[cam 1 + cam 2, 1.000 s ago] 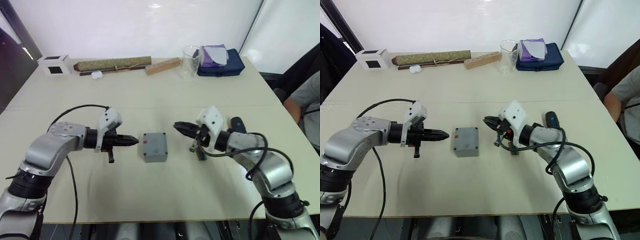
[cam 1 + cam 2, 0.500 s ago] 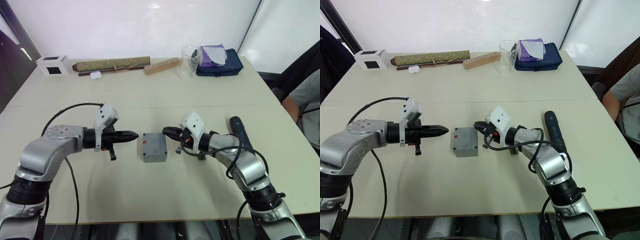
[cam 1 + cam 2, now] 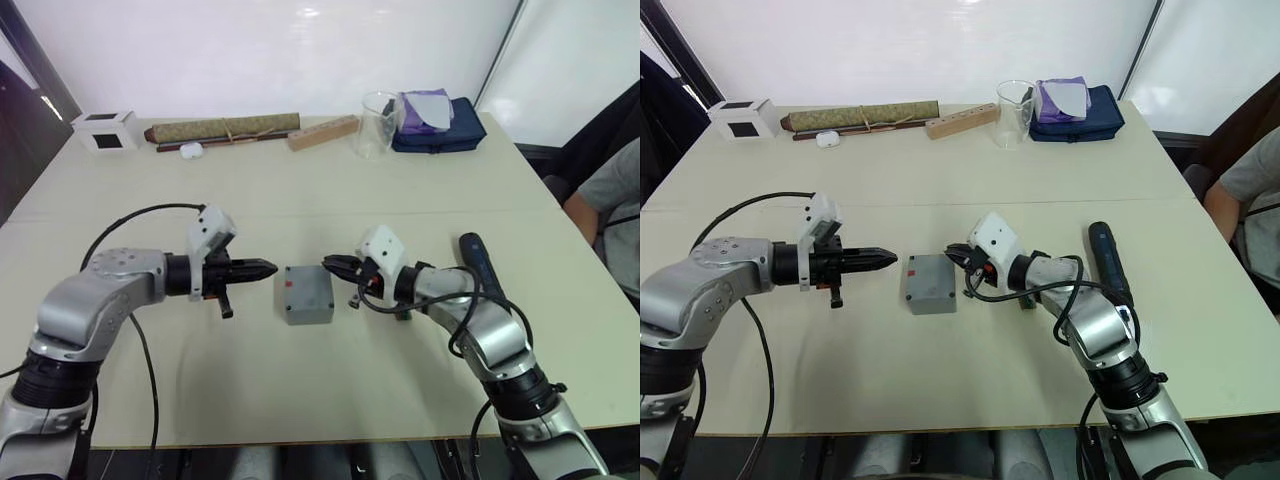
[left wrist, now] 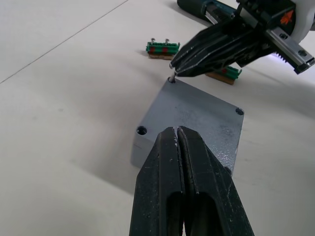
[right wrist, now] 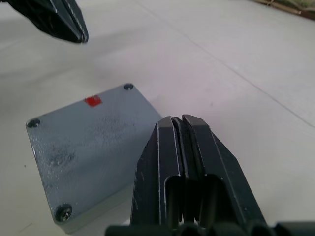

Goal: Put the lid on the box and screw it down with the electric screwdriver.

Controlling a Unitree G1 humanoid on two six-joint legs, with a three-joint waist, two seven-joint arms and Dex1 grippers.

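The big table (image 3: 300,200) holds everything. On it, well off to the robot's right, lies the electric screwdriver (image 3: 478,262). It is long, thick and dark. No gripper is touching it, so I think the screwing has not started yet.

The left gripper (image 3: 265,268) points at the box from the left side. Its two black fingers are pressed together and it carries nothing. It is near the box but not touching it. The right gripper (image 3: 332,264) comes in from the other side. Its fingers are pressed together too, and their tips are right over one far corner of the lid.

The box (image 3: 310,312) sits in the middle of the table, between the two grippers. It is small, grey and square. The lid (image 3: 307,288) is already on top of it and looks flat and lined up with the edges. So the first part of the job looks done.

The lid is dull grey and a bit speckled, with a little red mark (image 3: 291,283) near the side by the left gripper. There is a round hole at each corner I can see. Two of them look empty.

One tiny screw (image 5: 63,212) sits in a corner, just under the right gripper's tips. I cannot tell if the gripper is pinching it. The other screws, and tightening them all, are left to do, I think.
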